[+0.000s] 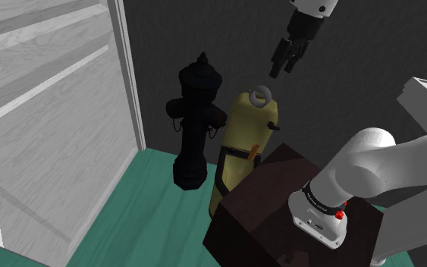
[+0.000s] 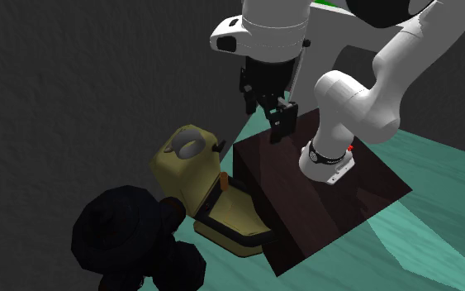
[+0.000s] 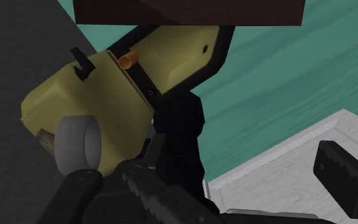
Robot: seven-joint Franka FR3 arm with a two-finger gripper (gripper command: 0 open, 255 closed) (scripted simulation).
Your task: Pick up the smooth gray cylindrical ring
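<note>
A smooth gray ring (image 1: 260, 95) rests on the top end of an olive-yellow canister-like object (image 1: 238, 148) that leans against the stand. The ring (image 2: 187, 145) stands on edge in the second exterior view. My black gripper (image 1: 289, 54) hangs in the air above the ring and toward the shoulder view's right, well apart from it. Its fingers are open with nothing between them. In the wrist view the ring (image 3: 79, 145) lies off to the side of one finger (image 3: 346, 181), outside the gap, on the olive object (image 3: 107, 95).
A black fire hydrant (image 1: 196, 121) stands right beside the olive object, toward the shoulder view's left. The dark brown stand (image 1: 280, 205) is to the olive object's right in that view. A white panelled wall (image 1: 45, 114) and a dark wall close in the teal floor (image 1: 151, 220).
</note>
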